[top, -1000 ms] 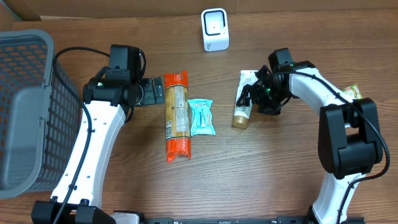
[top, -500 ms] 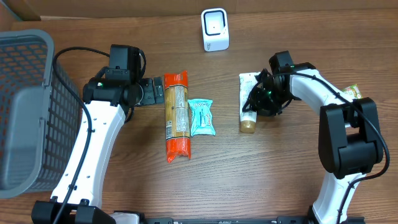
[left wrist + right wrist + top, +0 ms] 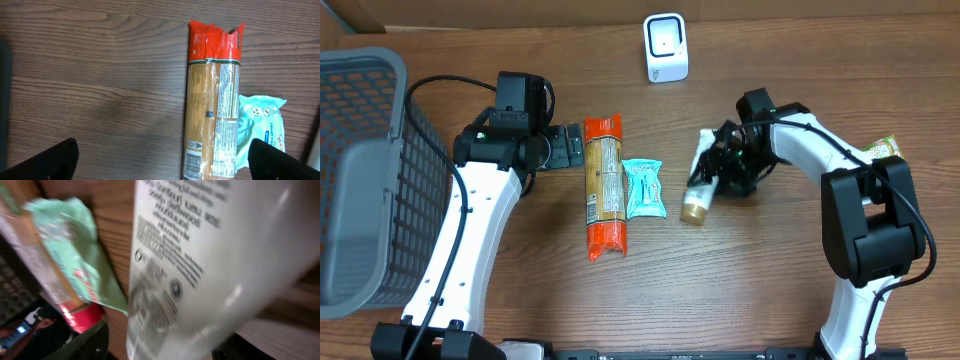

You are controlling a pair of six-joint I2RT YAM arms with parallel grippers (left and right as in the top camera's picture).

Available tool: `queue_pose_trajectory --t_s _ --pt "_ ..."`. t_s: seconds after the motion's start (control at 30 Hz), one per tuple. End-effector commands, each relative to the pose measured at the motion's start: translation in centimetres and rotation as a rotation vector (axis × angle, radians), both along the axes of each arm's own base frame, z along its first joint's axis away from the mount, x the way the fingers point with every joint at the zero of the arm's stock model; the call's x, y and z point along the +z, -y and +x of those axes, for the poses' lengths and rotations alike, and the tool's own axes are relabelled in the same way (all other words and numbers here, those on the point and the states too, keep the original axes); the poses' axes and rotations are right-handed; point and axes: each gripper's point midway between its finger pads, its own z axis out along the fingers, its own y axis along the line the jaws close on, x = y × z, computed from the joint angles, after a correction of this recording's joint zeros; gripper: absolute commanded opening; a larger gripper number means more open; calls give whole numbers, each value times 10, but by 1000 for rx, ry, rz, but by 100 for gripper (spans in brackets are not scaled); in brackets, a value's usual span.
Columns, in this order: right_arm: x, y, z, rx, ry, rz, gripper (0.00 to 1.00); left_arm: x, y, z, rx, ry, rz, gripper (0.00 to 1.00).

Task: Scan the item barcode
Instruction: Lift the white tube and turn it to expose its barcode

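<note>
On the near side of the scanner (image 3: 666, 47), the tube (image 3: 696, 190) lies slantwise, cap pointing toward me, apparently straddled by the right gripper's (image 3: 722, 168) jaws; whether they pinch it, I cannot tell.

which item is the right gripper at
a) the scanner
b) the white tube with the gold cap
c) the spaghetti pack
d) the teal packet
b: overhead, the right gripper is at the white tube with the gold cap, and the tube's printed side fills the right wrist view. The pasta pack, teal packet and scanner lie apart from it.
</note>
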Motion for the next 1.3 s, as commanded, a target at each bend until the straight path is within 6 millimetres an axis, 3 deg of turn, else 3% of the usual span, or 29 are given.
queue_pose_trajectory --t_s 0.0,0.07,0.17,0.27,0.43,0.53,0.7,0.9,1.0,1.03,1.27 --pt "29 -14 32 -26 87 74 65 1 -1 1 -18 4 18 100" --pt "27 -1 53 -43 170 -36 69 1 -1 1 -18 4 18 100" --pt "23 23 66 -68 220 -195 72 1 -1 1 -18 4 18 100" --pt "29 31 80 -61 285 -252 73 1 -1 1 -18 4 18 100" --pt "51 13 123 21 550 -210 65 1 -1 1 -18 4 18 100" --pt "66 -23 145 62 722 -154 60 1 -1 1 -18 4 18 100" --pt "61 -68 143 25 734 -126 53 1 -1 1 -18 4 18 100" --pt "27 -79 134 -60 634 -195 32 1 -1 1 -18 4 18 99" --pt "10 -70 128 -160 526 -234 8 1 -1 1 -18 4 18 100" --pt "5 -66 128 -194 504 -258 5 1 -1 1 -18 4 18 99" --pt "-6 -28 131 -440 421 -419 4 1 -1 1 -18 4 18 100"
